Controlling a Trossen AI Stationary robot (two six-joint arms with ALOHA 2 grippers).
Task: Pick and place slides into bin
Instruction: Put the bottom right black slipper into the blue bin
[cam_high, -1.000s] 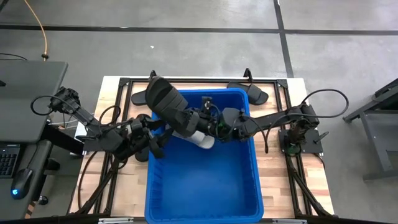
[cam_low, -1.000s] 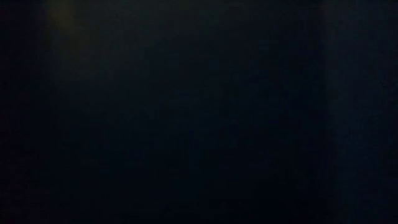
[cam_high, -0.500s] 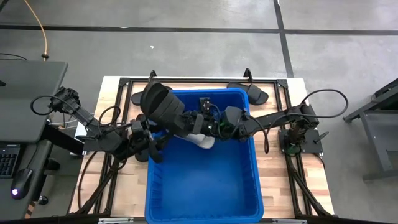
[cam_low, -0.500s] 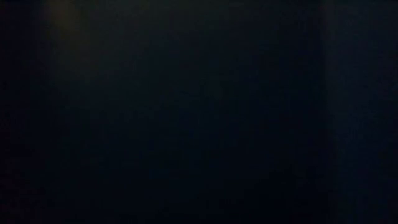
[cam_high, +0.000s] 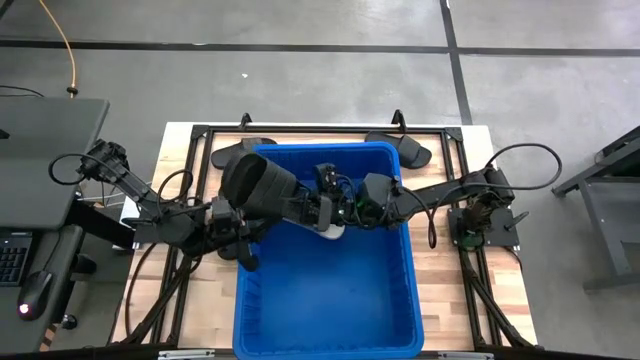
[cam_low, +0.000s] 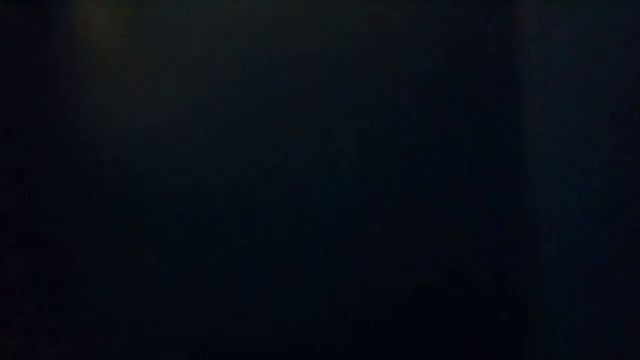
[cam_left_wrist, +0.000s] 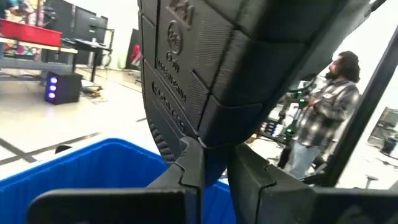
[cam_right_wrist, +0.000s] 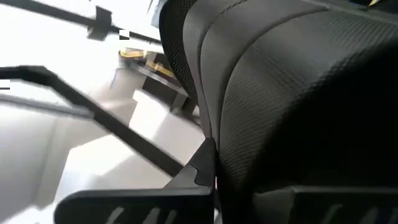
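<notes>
I see a black rubber slide (cam_high: 258, 184) tilted over the far-left rim of the deep bright-blue plastic bin (cam_high: 330, 290). A light grey slide (cam_high: 330, 228) lies inside; two more black slides (cam_high: 405, 148) rest behind it.

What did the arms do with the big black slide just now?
The right end effector carried the black slide nearer and slightly higher over the bin. The left end effector closed onto its edge. The white slide and table slides stayed put.

Wooden table (cam_high: 440, 285), person (cam_left_wrist: 320, 115) beyond

Black low view, blurred wrist backgrounds
</notes>
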